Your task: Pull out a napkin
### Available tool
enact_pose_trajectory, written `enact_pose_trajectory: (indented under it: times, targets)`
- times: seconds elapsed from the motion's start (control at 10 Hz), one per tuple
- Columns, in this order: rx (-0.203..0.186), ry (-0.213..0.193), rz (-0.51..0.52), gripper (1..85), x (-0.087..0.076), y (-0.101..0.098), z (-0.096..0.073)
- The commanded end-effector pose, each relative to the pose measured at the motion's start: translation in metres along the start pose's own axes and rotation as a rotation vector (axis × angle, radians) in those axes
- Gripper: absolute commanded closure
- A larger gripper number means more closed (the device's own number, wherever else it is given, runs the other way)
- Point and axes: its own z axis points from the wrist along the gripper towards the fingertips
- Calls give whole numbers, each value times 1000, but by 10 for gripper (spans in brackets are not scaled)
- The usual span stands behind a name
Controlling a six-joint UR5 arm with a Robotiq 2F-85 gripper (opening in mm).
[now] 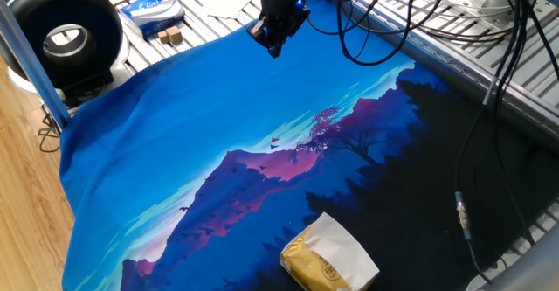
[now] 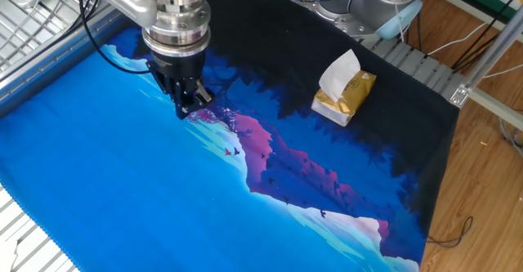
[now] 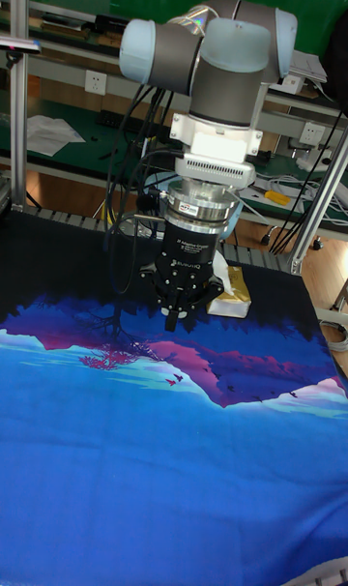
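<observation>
1. Table cloth (image 1: 175,160): a large printed sheet showing a blue sky, purple mountains and black forest, spread flat over most of the table. It lies on a slatted metal surface (image 1: 489,72) visible along its edges.
2. Robot arm (image 3: 213,54): grey with blue joint caps, reaching down over the cloth. Black cables (image 1: 376,20) trail from its wrist.
3. Black ring-shaped device (image 1: 65,38): stands off the cloth near a table corner, beside a vertical blue post.
4. Gripper (image 2: 186,109): points downward above the blue part of the cloth, well apart from the tissue pack. Its two dark fingers sit together at the tip with no gap visible and nothing between them.
5. Gold-yellow tissue pack (image 2: 347,96): rests on the black forest area of the cloth near the edge. In the tall fixed view it is partly hidden behind the gripper.
6. Blue-and-white packet (image 1: 148,10): lies on the slats beyond the cloth, with two small brown blocks (image 1: 169,36) just beside it.
7. Napkin (image 2: 338,72): a white sheet standing up out of the top of the tissue pack, untouched. In one fixed view it drapes over the pack's top (image 1: 336,247).
</observation>
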Motion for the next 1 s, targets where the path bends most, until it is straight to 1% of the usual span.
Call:
enact_pose_trajectory:
  times: [0.0,0.1,0.2,0.6,0.7,0.8,0.9]
  targets:
    - [-46,-20,3,847,-10,-1,-7]
    - [-45,-50,2,847,-19,-3,-8]
    - [-46,-62,4,847,-22,-3,-8]
    - [-43,-55,7,847,-20,-5,-9]
    - [-47,-64,-8,847,-23,-4,-9]
    - [-75,-59,-19,847,-21,3,-10]
    - [-82,-52,-26,847,-19,5,-10]
